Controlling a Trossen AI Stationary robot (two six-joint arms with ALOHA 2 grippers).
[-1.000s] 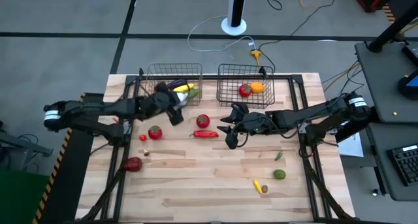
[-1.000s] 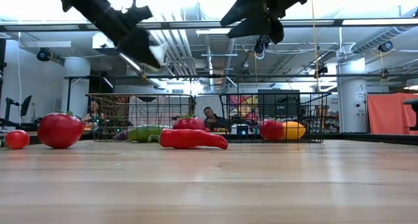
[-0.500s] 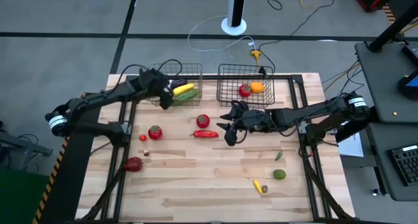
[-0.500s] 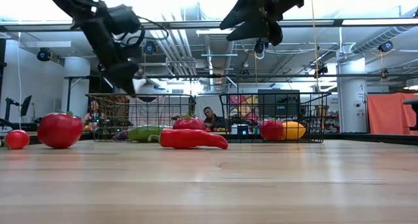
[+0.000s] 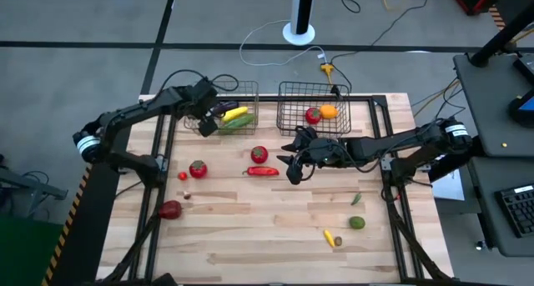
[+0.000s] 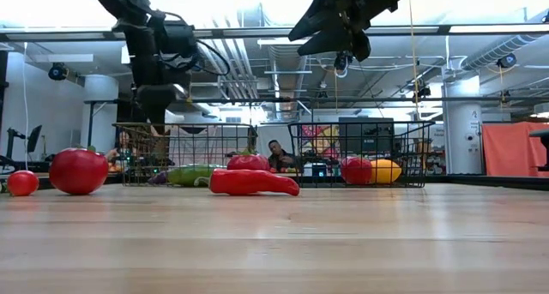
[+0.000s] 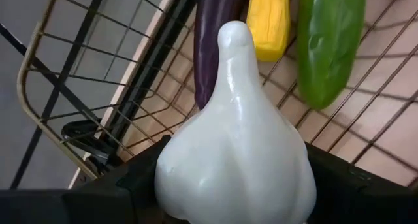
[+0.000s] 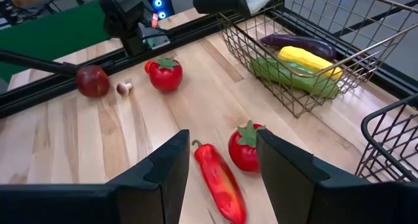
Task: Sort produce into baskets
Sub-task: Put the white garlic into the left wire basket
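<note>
Left hand (image 5: 208, 124) grips white garlic (image 7: 235, 152) over copper basket (image 5: 248, 92) w/ veg

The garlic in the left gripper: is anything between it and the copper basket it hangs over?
Nothing visible blocks it. The left gripper holds the garlic over the open-topped copper basket. The eggplant, corn and cucumber lie on the basket floor, with bare mesh beside them.
</note>
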